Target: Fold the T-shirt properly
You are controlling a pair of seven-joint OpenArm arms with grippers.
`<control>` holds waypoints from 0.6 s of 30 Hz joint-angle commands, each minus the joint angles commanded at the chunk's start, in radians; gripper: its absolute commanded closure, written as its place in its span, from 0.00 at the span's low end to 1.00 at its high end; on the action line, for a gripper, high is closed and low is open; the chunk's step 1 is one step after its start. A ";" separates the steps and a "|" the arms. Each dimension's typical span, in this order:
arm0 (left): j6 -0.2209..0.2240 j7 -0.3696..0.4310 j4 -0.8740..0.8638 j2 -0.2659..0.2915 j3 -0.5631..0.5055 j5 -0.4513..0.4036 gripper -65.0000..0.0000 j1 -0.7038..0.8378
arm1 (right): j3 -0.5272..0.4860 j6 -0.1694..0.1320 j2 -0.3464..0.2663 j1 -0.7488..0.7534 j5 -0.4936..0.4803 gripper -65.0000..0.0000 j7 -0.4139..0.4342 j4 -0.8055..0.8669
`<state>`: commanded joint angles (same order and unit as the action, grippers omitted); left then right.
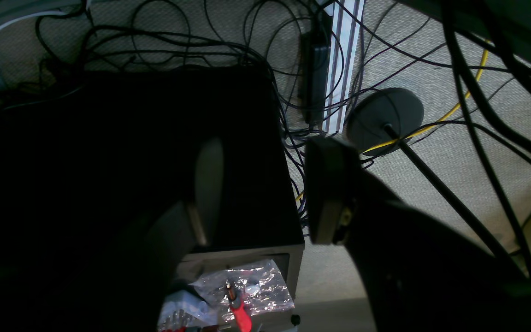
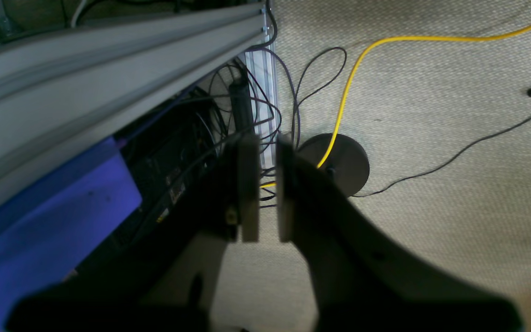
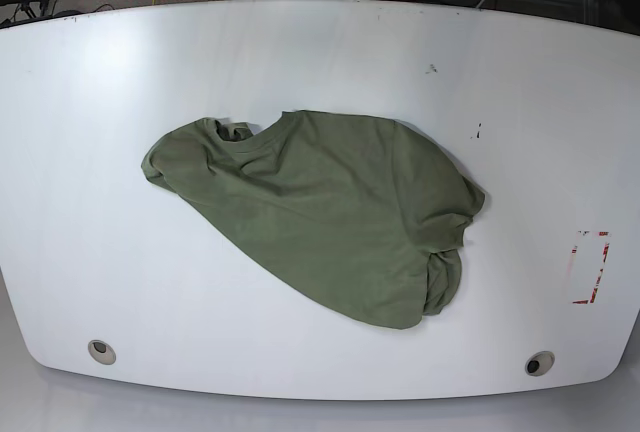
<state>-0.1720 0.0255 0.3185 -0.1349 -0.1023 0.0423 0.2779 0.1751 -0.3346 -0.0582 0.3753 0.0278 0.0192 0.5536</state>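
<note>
Though crumpled, T-shirt (image 3: 330,217) unobstructed (tabletop (image 3: 90,252)).

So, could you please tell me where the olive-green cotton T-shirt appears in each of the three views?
Base: the olive-green cotton T-shirt lies crumpled mid-table, neck toward the picture's left.
Left wrist: not in it; floor, cables, a large black box and some tools.
Right wrist: not in it; floor and a table edge.
Shared landmark: the yellow cable by the round dark stand base, in both wrist views.

The white tabletop (image 3: 320,42) is carrying the crumpled olive T-shirt (image 3: 330,212), which is lying unfolded, with no fingers near it.
</note>
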 joint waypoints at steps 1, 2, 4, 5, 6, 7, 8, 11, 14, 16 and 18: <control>0.000 0.001 0.003 0.001 0.001 -0.001 0.60 0.003 | 0.000 0.000 0.001 0.001 -0.001 0.91 0.001 0.001; 0.000 0.001 0.006 0.001 0.002 -0.002 0.60 0.006 | 0.000 -0.001 0.001 0.002 -0.001 0.91 0.003 0.002; 0.000 0.005 0.012 0.002 0.002 -0.002 0.60 0.011 | 0.001 -0.001 0.002 0.007 0.001 0.91 0.003 0.005; 0.000 0.004 0.017 0.001 0.002 -0.002 0.60 0.014 | 0.001 0.000 0.002 0.008 0.000 0.91 0.003 0.007; 0.000 0.004 0.022 0.000 0.002 -0.002 0.60 0.016 | 0.000 0.000 0.002 0.010 -0.001 0.91 0.003 0.009; 0.001 0.005 0.027 0.001 0.002 -0.002 0.60 0.019 | 0.000 0.001 0.001 0.012 -0.001 0.91 0.004 0.011; 0.002 0.006 0.031 0.001 0.002 -0.002 0.60 0.022 | 0.000 0.002 0.001 0.014 -0.002 0.91 0.004 0.013; 0.002 0.007 0.046 0.003 0.002 0.000 0.60 0.033 | 0.000 -0.001 0.002 0.021 0.001 0.91 0.003 0.022; 0.001 0.009 0.066 0.003 0.003 -0.001 0.60 0.044 | 0.000 0.000 0.001 0.032 0.001 0.91 0.002 0.037; 0.004 0.004 0.153 0.000 0.009 0.003 0.61 0.096 | -0.003 -0.003 0.000 0.063 -0.003 0.91 0.000 0.084; 0.003 0.007 0.160 0.000 0.009 0.001 0.61 0.100 | -0.001 0.000 -0.001 0.068 -0.003 0.91 0.000 0.092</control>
<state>-0.1690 0.0323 0.4786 -0.1347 -0.0932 0.0438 0.3774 0.1736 -0.3346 -0.0591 0.4429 0.0246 0.0192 0.6454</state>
